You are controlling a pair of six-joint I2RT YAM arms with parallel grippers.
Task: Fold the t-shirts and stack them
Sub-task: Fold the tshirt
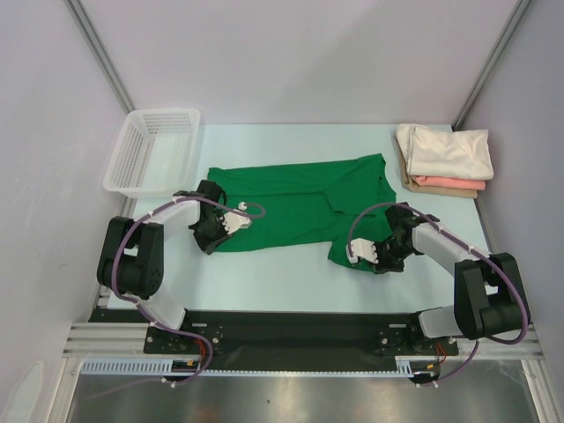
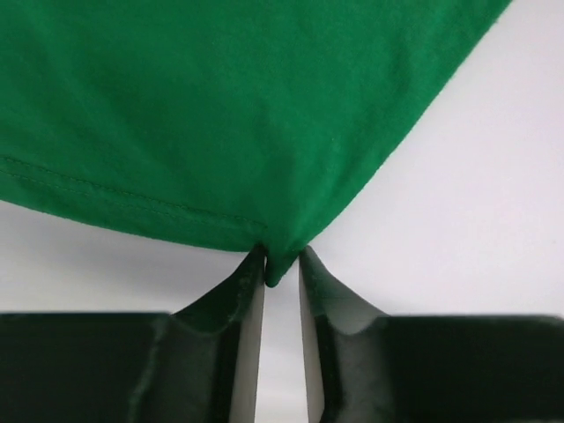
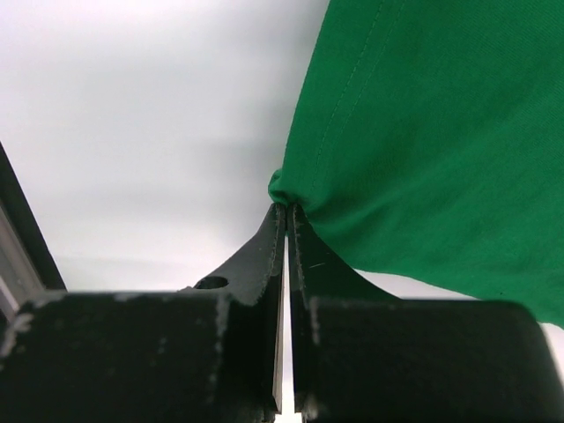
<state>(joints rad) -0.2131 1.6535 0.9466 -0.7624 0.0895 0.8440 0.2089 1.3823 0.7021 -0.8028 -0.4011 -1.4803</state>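
Observation:
The bright green t-shirt [image 1: 295, 207] lies spread across the middle of the table. My left gripper [image 1: 214, 238] is at its near left corner. In the left wrist view the gripper [image 2: 280, 257] pinches a small tip of the green cloth [image 2: 220, 106], with a narrow gap left lower down. My right gripper [image 1: 381, 261] is at the shirt's near right end. In the right wrist view the gripper [image 3: 288, 210] is shut tight on a bunched edge of the green cloth [image 3: 441, 132]. A folded cream t-shirt [image 1: 445, 150] lies on a salmon-pink one [image 1: 445, 184] at the back right.
A white plastic mesh basket [image 1: 152, 150] stands at the back left, close to the shirt's far left corner. Grey walls with metal posts close in the table [image 1: 291, 273] on three sides. A black rail with the arm bases runs along the near edge.

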